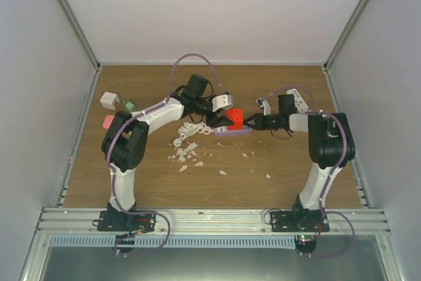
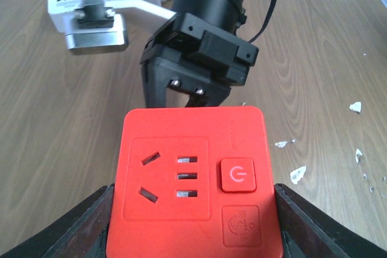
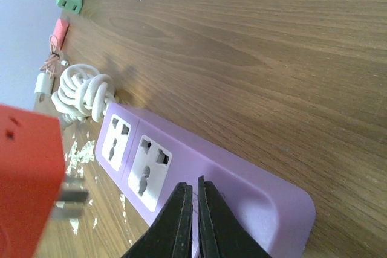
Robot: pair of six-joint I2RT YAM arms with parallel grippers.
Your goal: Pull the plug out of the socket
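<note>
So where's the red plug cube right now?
The red plug cube is mid-table in the left gripper, its prongs clear of the purple power strip in the right wrist view.

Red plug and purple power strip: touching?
Apart. The right wrist view shows the red plug clear of the sockets, its prongs bare, with table showing between them and the purple power strip.

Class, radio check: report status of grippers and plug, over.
Left gripper shut on red plug. Right gripper shut, tips on purple strip. Prongs out, nothing blocking.
</note>
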